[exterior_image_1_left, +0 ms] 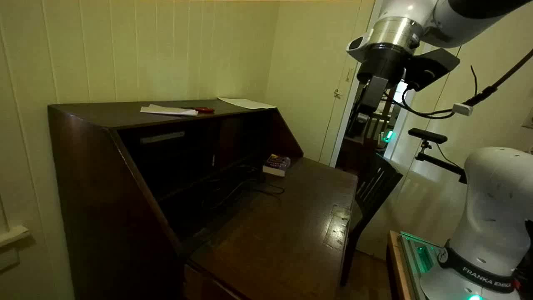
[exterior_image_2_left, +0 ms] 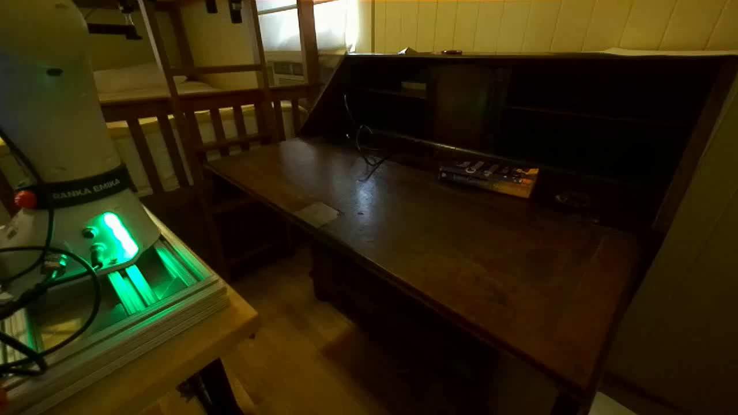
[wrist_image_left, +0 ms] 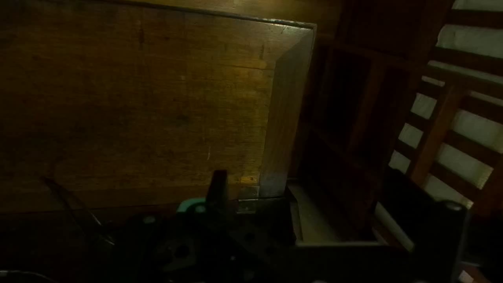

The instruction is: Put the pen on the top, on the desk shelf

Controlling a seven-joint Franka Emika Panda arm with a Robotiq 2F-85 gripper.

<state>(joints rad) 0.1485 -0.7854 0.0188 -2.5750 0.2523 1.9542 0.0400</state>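
Note:
The top (exterior_image_1_left: 108, 114) is the dark-brown upper board of the desk; its front edge also shows in an exterior view (exterior_image_2_left: 553, 56). A small red item (exterior_image_1_left: 204, 110) lies on it beside folded white paper; it also shows there in an exterior view (exterior_image_2_left: 451, 52). I cannot tell whether it is the pen; no other pen is clear. The desk shelf (exterior_image_2_left: 599, 114) is a thin board in the shadowy compartments. My gripper (exterior_image_1_left: 359, 118) hangs in the air to the right of the desk in an exterior view. In the wrist view its fingers (wrist_image_left: 308, 182) stand wide apart with nothing between them.
The writing leaf (exterior_image_1_left: 283, 233) is folded down, with a thick book (exterior_image_1_left: 276, 165) and loose black cables (exterior_image_1_left: 237, 187) at its back. Folded paper (exterior_image_1_left: 168, 110) and a sheet (exterior_image_1_left: 246, 103) lie on the top. A pale strip (exterior_image_1_left: 162, 137) is inside a compartment. A chair (exterior_image_1_left: 377, 187) stands beside the desk.

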